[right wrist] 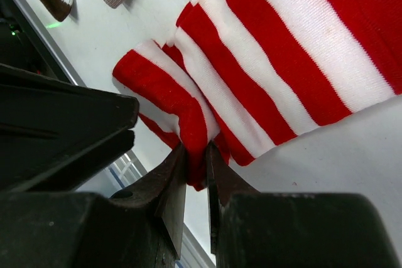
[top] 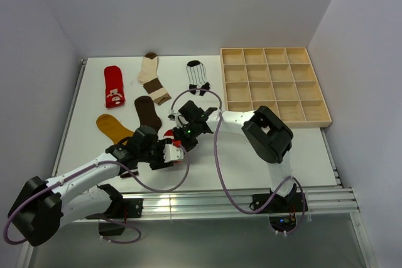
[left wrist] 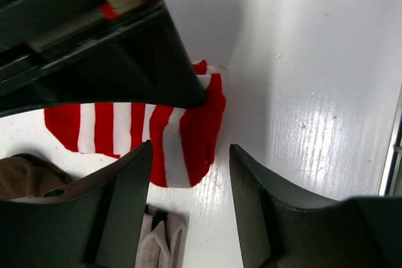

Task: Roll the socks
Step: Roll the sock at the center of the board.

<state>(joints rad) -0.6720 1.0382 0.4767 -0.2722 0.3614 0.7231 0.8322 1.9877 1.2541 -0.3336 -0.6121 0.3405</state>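
The red-white striped sock (right wrist: 264,61) lies on the white table between the two arms; it also shows in the left wrist view (left wrist: 176,130). My right gripper (right wrist: 196,161) is shut on a folded end of it. My left gripper (left wrist: 188,186) is open just in front of the sock's end, touching nothing. In the top view the striped sock is mostly hidden under the grippers, a red bit showing (top: 176,144). Other socks lie behind: red with white pattern (top: 114,86), cream-and-brown (top: 152,77), white with black stripes (top: 198,76), dark brown (top: 148,113), mustard (top: 113,127).
A wooden tray (top: 274,86) with several compartments stands at the back right. The table's metal rail (top: 239,196) runs along the near edge. The right arm's black body (left wrist: 94,36) hangs close above the sock in the left wrist view.
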